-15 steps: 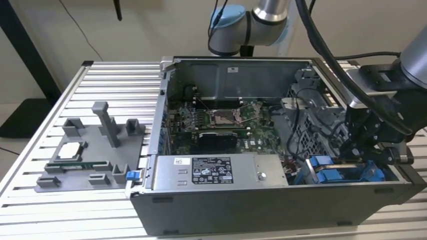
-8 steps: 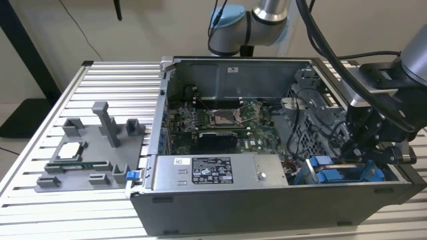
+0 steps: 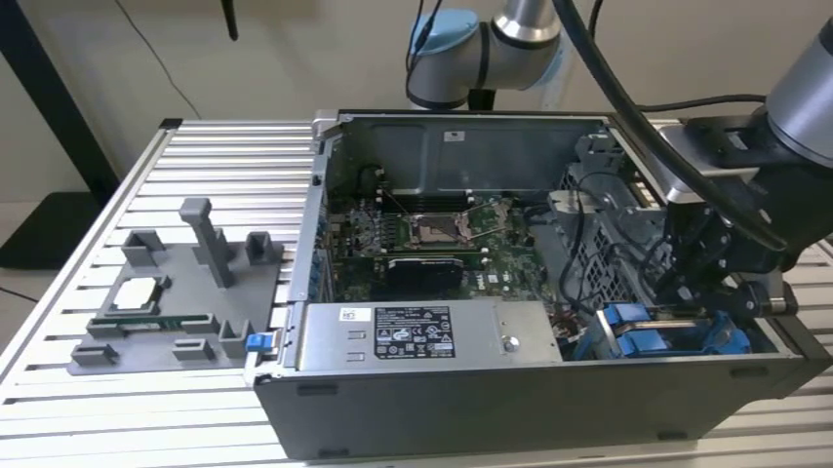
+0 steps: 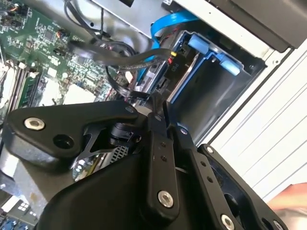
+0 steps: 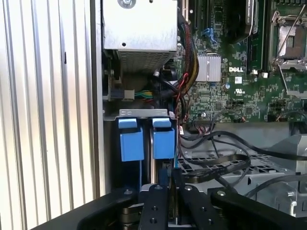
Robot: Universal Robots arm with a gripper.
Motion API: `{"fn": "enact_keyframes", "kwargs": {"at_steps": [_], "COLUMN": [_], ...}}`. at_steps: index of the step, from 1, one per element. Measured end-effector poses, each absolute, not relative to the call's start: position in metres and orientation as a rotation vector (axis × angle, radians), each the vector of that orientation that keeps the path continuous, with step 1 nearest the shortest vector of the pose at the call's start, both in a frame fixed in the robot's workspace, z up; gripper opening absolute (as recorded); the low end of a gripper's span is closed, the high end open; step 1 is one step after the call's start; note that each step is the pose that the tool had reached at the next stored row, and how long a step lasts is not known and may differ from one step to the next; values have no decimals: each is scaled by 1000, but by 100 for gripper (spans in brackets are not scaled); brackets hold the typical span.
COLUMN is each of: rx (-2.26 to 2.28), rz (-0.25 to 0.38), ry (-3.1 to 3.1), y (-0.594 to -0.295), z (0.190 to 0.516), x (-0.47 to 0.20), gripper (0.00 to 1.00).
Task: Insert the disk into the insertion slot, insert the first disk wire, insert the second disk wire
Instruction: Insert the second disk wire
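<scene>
My gripper (image 3: pixel 686 291) reaches down into the open computer case at the exterior view's right, over the insertion slot (image 3: pixel 666 333), a grey metal bay with blue tabs (image 5: pixel 130 143). The disk (image 4: pixel 151 76) sits inside that bay in its blue carrier (image 4: pixel 188 80). In both wrist views my black fingers (image 4: pixel 154 112) are shut together. Their tips stand right beside a black connector (image 4: pixel 173 60) with red and yellow leads at the disk's end. A black flat wire (image 4: pixel 120 55) runs from the board to that connector. I cannot tell whether anything is pinched between the tips.
The grey labelled power-supply box (image 3: pixel 416 333) lies along the case front, beside the bay. The motherboard (image 3: pixel 390 244) with its CPU socket (image 3: pixel 435 229) is behind it. Loose black cables (image 5: pixel 225 158) cross near the bay. A grey fixture plate (image 3: pixel 176 312) sits on the slatted table.
</scene>
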State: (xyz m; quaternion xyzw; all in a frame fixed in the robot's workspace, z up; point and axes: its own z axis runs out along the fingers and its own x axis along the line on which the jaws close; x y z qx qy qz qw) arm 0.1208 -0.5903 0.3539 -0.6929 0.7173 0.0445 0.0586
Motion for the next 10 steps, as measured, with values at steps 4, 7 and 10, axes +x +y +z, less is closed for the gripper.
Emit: {"fn": "enact_keyframes", "kwargs": {"at_steps": [4,7,10], "rx": [-2095,-2091,-2085], "rz": [142,149,160], "ry": [2169,2166,2160], "y": [-590,-589,-589], "z": [355,357,358], "x": [119,119,118], "gripper": [0,100,100]}}
